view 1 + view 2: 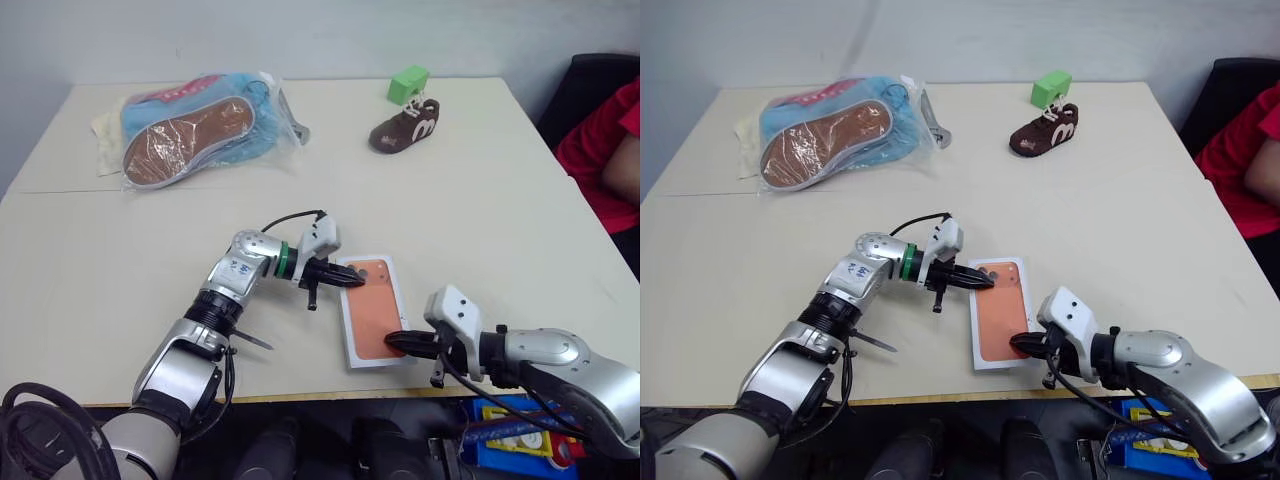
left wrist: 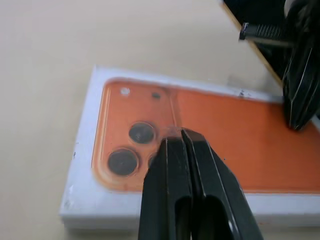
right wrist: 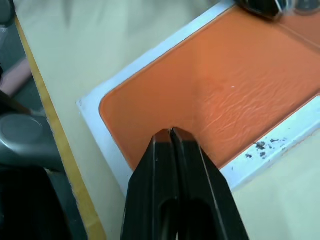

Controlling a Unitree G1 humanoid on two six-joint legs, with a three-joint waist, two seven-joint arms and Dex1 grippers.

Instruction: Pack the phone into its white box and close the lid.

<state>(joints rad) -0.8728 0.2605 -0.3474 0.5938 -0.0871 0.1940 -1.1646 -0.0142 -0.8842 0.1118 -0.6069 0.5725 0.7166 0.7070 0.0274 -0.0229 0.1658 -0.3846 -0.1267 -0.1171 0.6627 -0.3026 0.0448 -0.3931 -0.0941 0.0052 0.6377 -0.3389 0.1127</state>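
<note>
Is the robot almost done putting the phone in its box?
Nearly, it seems. The white cardboard lid with the orange phone picture lies face up on the beige table, seemingly closed over the box; the phone cannot be seen. The shut left gripper and shut right gripper press its two ends. Only seating the lid fully and letting go looks left.

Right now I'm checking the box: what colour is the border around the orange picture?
White border, clearest in the left wrist view.

Beige table bears lid, bagged slippers, brown shoe, green block
</note>
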